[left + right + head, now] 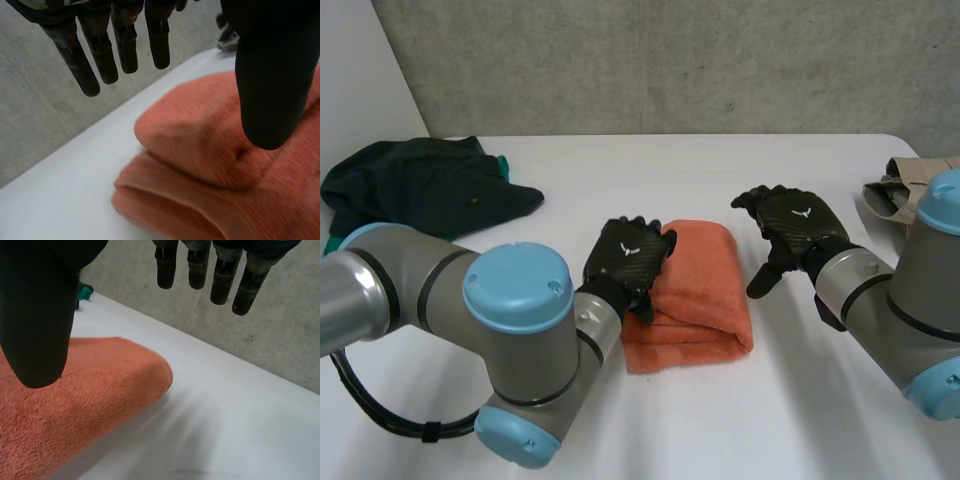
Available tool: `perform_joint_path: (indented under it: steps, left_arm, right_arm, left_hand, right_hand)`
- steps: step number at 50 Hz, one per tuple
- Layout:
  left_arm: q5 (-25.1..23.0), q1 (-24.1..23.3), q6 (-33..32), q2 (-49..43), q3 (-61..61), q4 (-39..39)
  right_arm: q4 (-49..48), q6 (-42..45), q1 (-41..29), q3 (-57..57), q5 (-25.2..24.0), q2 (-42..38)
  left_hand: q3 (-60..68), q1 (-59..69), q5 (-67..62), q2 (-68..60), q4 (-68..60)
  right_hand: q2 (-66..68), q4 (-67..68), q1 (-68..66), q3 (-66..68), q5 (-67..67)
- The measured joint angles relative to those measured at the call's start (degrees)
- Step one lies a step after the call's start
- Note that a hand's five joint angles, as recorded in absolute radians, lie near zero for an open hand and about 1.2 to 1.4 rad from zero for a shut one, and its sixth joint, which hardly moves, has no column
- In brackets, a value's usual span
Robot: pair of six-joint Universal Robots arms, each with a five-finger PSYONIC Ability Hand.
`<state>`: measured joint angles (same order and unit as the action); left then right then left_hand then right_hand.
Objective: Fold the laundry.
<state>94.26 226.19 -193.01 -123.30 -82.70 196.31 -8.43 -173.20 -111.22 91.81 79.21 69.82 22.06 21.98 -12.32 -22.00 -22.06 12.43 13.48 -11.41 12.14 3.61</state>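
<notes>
An orange towel (698, 290) lies folded into a thick rectangle in the middle of the white table. My left hand (628, 258) is at the towel's left edge, fingers straight and spread; in its wrist view the fingers (116, 44) hang above the table and the thumb (270, 85) hovers over the orange towel (200, 150). My right hand (790, 228) hangs open just right of the towel, apart from it. Its wrist view has the thumb (37, 320) over the towel (85, 395) and the fingers (220, 270) straight, holding nothing.
A dark green garment (420, 185) lies crumpled at the back left of the table. A beige garment (900, 190) sits at the right edge. A grey concrete wall runs behind the table.
</notes>
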Motion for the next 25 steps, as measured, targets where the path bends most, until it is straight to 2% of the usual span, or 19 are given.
perform_joint_path:
  steps: [5, 12, 13, 18, 24, 25]
  left_arm:
    - [0.25, -0.29, -0.97, -0.70, -1.23, -0.06]
    - [1.08, -0.39, -1.45, -2.80, -0.72, 1.44]
    - [1.34, -0.40, -1.49, -3.68, -0.40, 2.41]
    - [1.62, -0.44, -1.86, -5.57, 0.17, 4.58]
    - [1.56, -0.54, -3.55, -7.21, 0.51, 6.73]
    - [1.52, -0.57, -4.00, -7.50, 0.54, 7.33]
  right_arm:
    - [0.98, 0.60, -0.27, -1.50, -0.16, -2.23]
    - [4.30, 0.71, -0.56, -4.82, 0.04, -5.07]
    - [5.43, 0.71, -0.85, -6.11, 0.15, -5.97]
    - [6.86, 0.64, -1.59, -8.58, 0.39, -7.41]
    - [7.11, 0.58, -2.01, -9.97, 0.51, -7.87]
    - [7.10, 0.57, -2.05, -10.13, 0.51, -7.85]
  left_hand:
    - [0.32, 0.14, -0.50, -0.46, -0.41]
    - [6.51, 7.01, -6.53, -6.50, -6.78]
    - [11.01, 11.94, -10.89, -11.09, -11.27]
    - [18.88, 19.77, -18.34, -19.19, -18.93]
    - [22.39, 22.64, -21.76, -22.52, -22.40]
    - [26.34, 26.73, -25.67, -26.49, -26.50]
  right_hand:
    - [0.00, 0.00, 0.00, 0.00, 0.00]
    - [0.00, 0.00, 0.00, 0.00, 0.00]
    - [0.00, 0.00, 0.00, 0.00, 0.00]
    - [0.00, 0.00, 0.00, 0.00, 0.00]
    - [0.00, 0.00, 0.00, 0.00, 0.00]
    - [0.00, 0.00, 0.00, 0.00, 0.00]
